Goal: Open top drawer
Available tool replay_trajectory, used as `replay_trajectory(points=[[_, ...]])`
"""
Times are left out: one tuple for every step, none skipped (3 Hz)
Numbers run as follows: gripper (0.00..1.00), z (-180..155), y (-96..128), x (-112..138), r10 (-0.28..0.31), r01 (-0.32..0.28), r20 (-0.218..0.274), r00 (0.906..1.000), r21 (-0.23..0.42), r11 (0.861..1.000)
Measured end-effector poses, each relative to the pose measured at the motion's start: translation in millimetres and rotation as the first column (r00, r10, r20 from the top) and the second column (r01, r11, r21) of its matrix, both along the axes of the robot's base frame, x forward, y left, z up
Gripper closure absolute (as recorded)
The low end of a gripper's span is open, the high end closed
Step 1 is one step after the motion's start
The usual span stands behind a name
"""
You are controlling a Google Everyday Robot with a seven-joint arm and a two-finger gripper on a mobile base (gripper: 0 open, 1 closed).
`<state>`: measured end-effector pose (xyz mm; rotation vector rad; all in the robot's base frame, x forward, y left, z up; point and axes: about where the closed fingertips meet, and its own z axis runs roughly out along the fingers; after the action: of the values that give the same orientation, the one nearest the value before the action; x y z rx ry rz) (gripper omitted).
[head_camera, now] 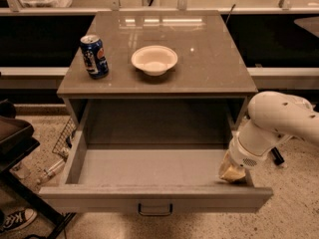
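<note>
One top drawer (149, 199) stands pulled far out toward the near side of the grey cabinet (209, 59), its deep grey inside bare and its one small dark loop handle (155, 210) at the middle of the front. No other drawer shows below it from here.

One white arm (279, 121) reaches in from the right, and its gripper (233, 172) dips inside the drawer at the near right corner, just behind the front panel. Whether it is spread or pressed together I cannot tell.

On the cabinet top sit two things, apart: one blue can (94, 56), upright at the left, and one white bowl (154, 59) near the middle. On the floor at left lie one wire basket (64, 138) and one shoe (17, 219).
</note>
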<state>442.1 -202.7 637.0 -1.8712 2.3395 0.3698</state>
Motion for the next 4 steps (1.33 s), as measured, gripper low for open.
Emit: replay_trajectory(points=[[0.74, 0.0, 0.0, 0.0, 0.0, 0.0, 0.0, 1.0, 0.0, 1.0], [0.51, -0.5, 0.2, -0.7, 0.001, -0.001, -0.002, 1.0, 0.0, 1.0], [0.28, -1.0, 0.4, -1.4, 0.002, -0.002, -0.003, 1.0, -0.001, 1.0], [0.0, -1.8, 0.9, -2.5, 0.003, -0.003, -0.005, 1.0, -0.001, 1.0]])
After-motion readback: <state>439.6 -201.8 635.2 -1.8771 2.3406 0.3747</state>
